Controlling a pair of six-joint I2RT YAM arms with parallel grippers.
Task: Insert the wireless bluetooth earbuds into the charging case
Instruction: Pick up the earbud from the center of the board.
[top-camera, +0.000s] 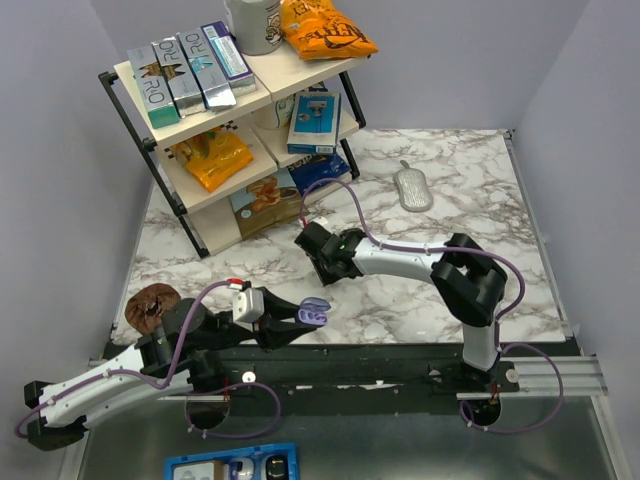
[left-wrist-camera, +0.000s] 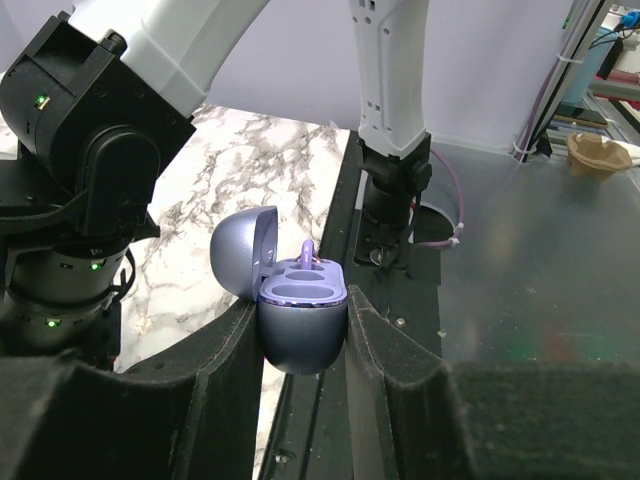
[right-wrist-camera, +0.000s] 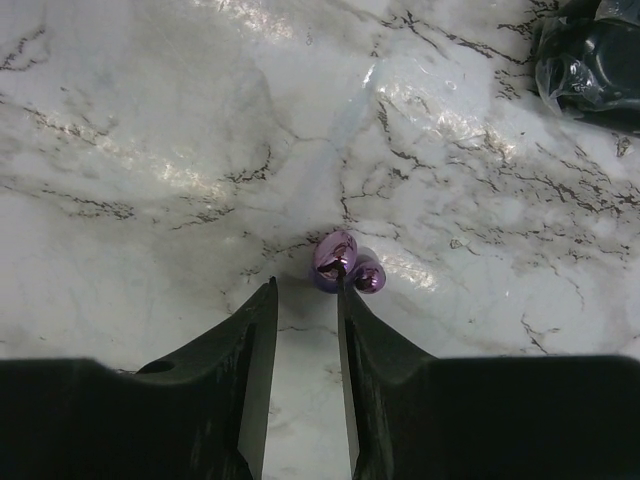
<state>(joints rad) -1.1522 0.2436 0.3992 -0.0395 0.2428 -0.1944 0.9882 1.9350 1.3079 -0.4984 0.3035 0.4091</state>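
Charging case sockets-up, lid open, clamped by left jaws; right jaws apart at earbuds.

blocked: shelf rack rear-left, grey oval rear | free: tabletop right

Marble counter, white with dark veins. Shelf rack stands on its far-left corner. Grey oval pad lies at the rear, just right of centre, brown round thing at the near-left edge. Shiny purple earbud lies on bare marble near the middle, apart from the rest.
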